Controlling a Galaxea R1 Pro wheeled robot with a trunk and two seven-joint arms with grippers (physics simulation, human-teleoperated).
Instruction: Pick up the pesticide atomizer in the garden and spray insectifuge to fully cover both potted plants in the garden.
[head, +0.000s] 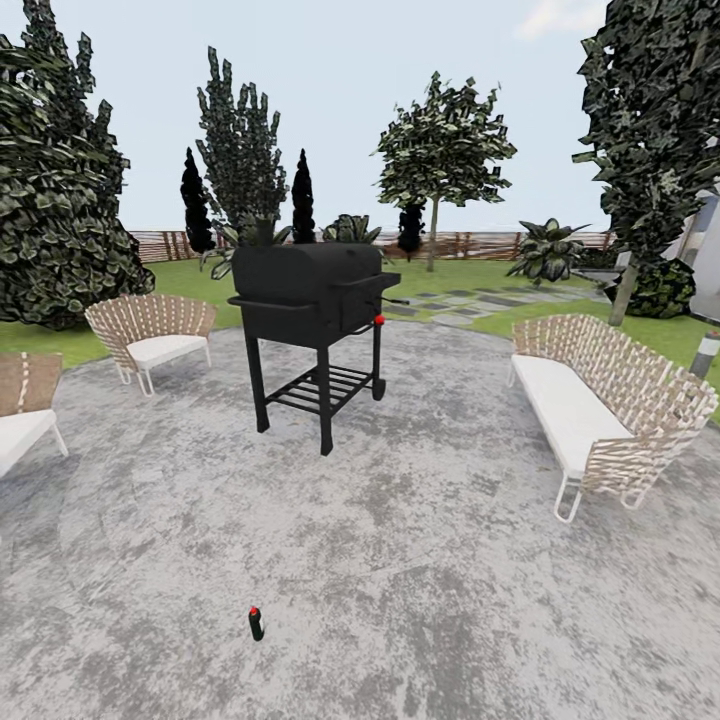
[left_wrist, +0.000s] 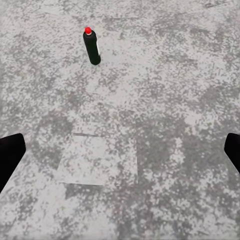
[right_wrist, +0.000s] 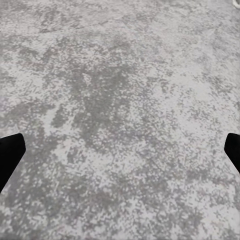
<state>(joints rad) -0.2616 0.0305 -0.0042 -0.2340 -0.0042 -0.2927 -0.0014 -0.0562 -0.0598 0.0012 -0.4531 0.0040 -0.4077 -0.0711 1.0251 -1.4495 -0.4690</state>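
One bottle on the paving — the pesticide atomizer (head: 256, 624) stands upright, alone, at about 7 o'clock low in the head view, dark body with a red cap rather than a pale top. It sits well clear of all the furniture, so an approach from any side looks unobstructed.

The left gripper (left_wrist: 120, 152) looks down over it: the bottle (left_wrist: 91, 46) stands ahead of the spread fingertips (left_wrist: 10, 155), well apart from them, nothing between the jaws but stone. The right gripper (right_wrist: 120, 152) is likewise spread wide over bare paving (right_wrist: 120, 100), holding nothing. Both claws wide apart makes sense — my read is that the pick-up is not yet begun and the left arm is the one lined up for it.

Count the rest: one black grill (head: 312, 325) at 12 o'clock from the bottle, mid-patio; two woven chairs (head: 152, 335) towards 10 o'clock, one cut by the frame edge; one woven sofa (head: 600, 415) at 3 o'clock. Beyond the grill, the lawn (head: 470, 275) with stepping stones (head: 470, 305) and the slatted fence (head: 480, 243).

The two small potted rosettes? I can't make them out from here.
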